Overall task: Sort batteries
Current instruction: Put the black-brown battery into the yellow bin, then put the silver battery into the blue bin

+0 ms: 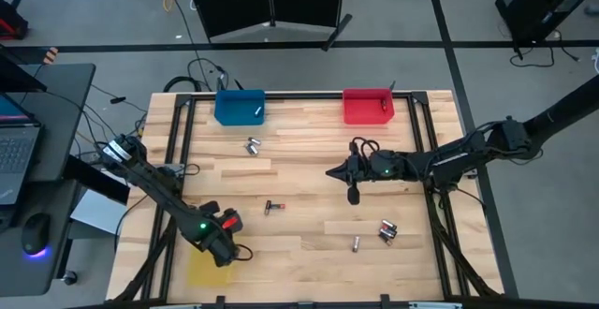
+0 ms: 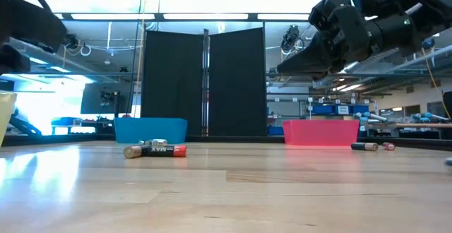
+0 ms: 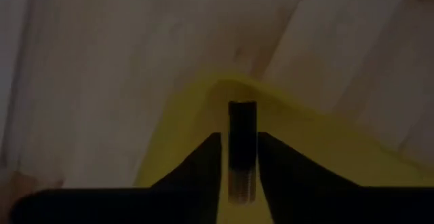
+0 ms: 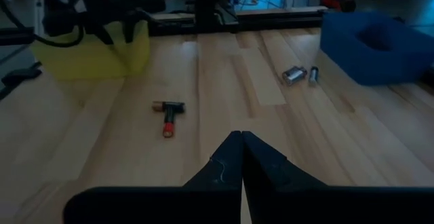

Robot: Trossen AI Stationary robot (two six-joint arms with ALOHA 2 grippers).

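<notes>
this is a robotics lab or workshop. a butcher-block wooden table (image 1: 309, 187) on a black metal frame stands on a grey floor marked with dark tape lines. to its left a dark desk carries a laptop (image 1: 17, 150) and a mouse (image 1: 36, 234), with loose cables (image 1: 201, 73) trailing over the floor at the far side. a black folding screen (image 2: 203, 81) stands behind the table. in the low view, the room beyond shows long ceiling strip lights (image 2: 162, 16), glass partitions, and workbenches and shelves crowded with equipment (image 2: 332, 109).
</notes>
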